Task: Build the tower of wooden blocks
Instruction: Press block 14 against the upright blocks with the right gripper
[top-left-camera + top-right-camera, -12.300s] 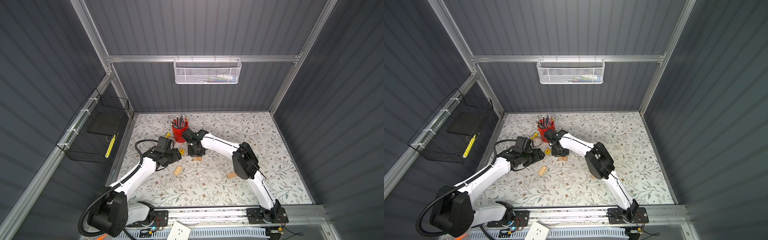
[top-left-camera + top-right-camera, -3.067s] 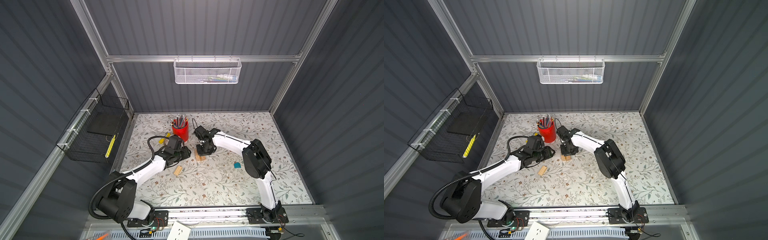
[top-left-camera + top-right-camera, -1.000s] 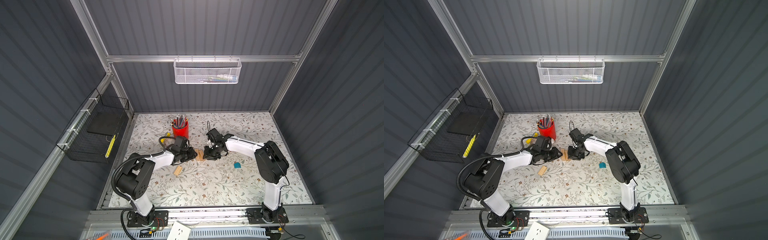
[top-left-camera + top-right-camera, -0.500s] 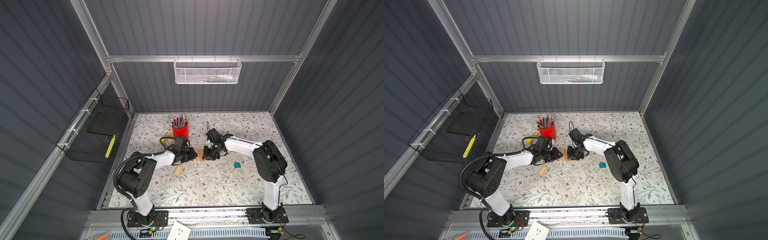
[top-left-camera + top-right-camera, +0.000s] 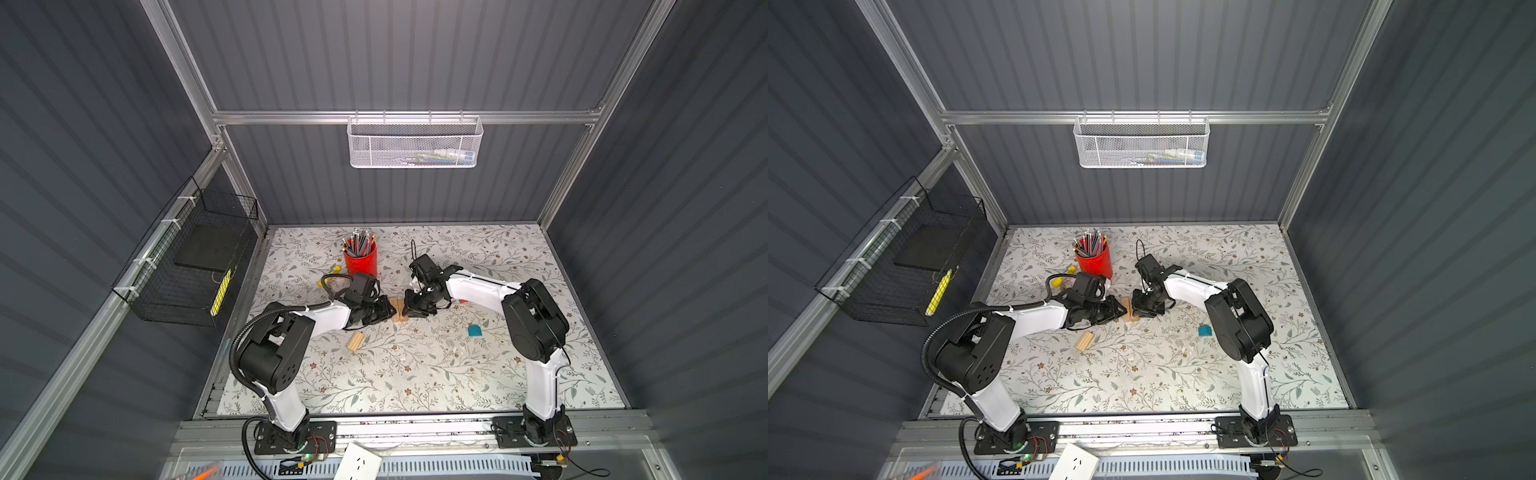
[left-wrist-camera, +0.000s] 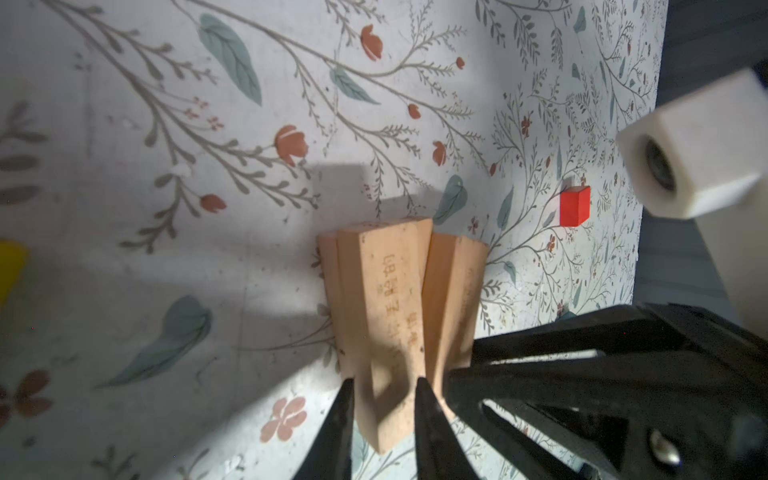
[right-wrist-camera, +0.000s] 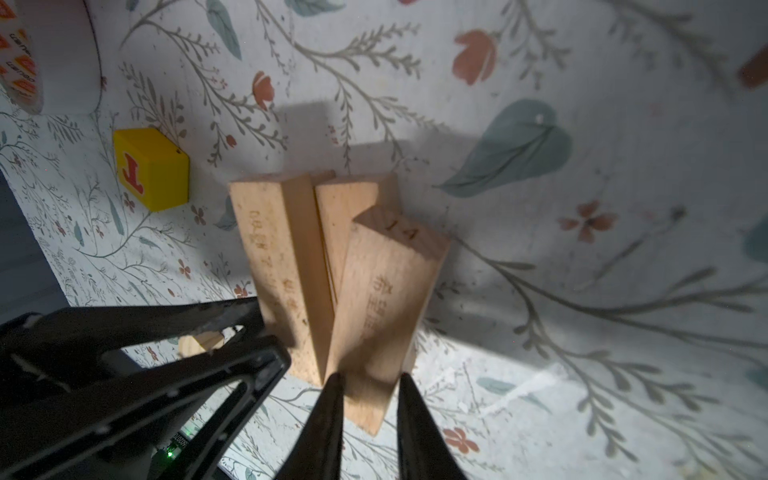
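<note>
On the counter (image 5: 415,374) near the red cup (image 5: 360,264), your left claw (image 6: 384,386) is clamped on a stamped plank (image 6: 386,291) and your right claw (image 7: 370,380) on a numbered plank (image 7: 386,282) of the wood block tower (image 5: 399,309).

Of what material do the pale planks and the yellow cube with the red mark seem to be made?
Pale planks: unpainted wood, matte; visible grain and stamped characters. Yellow cube: probably painted wood; a smooth opaque coat hides the core.
</note>
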You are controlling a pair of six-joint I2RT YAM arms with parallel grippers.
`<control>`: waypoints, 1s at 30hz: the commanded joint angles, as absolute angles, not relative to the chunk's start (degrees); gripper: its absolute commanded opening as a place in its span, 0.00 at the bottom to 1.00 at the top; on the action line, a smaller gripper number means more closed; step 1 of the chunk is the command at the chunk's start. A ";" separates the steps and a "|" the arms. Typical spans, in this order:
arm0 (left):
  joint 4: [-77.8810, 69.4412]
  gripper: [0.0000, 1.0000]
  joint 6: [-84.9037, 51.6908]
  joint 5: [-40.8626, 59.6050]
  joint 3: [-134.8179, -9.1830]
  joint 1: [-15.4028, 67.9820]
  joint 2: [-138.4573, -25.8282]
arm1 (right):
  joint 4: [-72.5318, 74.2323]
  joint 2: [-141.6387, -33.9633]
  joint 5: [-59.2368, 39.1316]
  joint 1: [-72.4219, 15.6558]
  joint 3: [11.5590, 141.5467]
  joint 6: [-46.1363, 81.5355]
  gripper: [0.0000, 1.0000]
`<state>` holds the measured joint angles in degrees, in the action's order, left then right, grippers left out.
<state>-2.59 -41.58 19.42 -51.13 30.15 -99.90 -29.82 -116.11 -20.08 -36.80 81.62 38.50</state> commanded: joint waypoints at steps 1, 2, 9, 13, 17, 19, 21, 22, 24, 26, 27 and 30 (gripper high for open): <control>-1.24 0.26 -40.14 20.55 -52.64 29.71 -100.72 | -32.60 -117.66 -17.20 -36.68 84.08 36.47 0.25; -1.25 0.26 -40.05 20.57 -52.61 29.71 -100.63 | -32.96 -117.59 -16.84 -36.62 84.22 36.26 0.26; -1.23 0.26 -39.92 20.32 -53.02 29.71 -100.59 | -33.62 -116.64 -15.75 -36.23 84.30 34.98 0.30; -1.23 0.27 -39.96 20.30 -53.30 29.71 -100.98 | -33.01 -116.90 -16.52 -35.64 84.59 35.25 0.29; -1.15 0.27 -39.72 20.15 -53.35 29.71 -100.89 | -33.13 -117.12 -16.44 -35.20 85.46 35.11 0.29; -0.90 0.26 -39.57 20.12 -53.31 29.71 -101.03 | -33.13 -117.62 -17.03 -35.05 85.89 35.01 0.29; -0.71 0.26 -39.46 20.02 -53.47 29.71 -101.16 | -33.03 -118.08 -17.39 -34.98 86.24 34.93 0.28; -0.85 0.26 -39.51 20.12 -53.52 29.68 -101.18 | -32.92 -118.19 -17.49 -35.00 86.30 35.05 0.29; -1.07 0.26 -39.46 20.48 -53.67 29.71 -101.55 | -32.92 -118.60 -17.80 -34.94 86.63 35.07 0.28; -1.01 0.26 -39.36 20.65 -53.70 29.69 -101.75 | -33.05 -118.99 -17.89 -34.87 87.14 34.98 0.28; -0.97 0.26 -39.37 20.66 -53.71 29.71 -101.73 | -32.97 -119.09 -17.86 -34.83 87.27 34.93 0.28; -0.63 0.25 -39.17 20.72 -53.71 29.71 -101.95 | -33.55 -119.77 -17.70 -34.64 88.05 35.07 0.28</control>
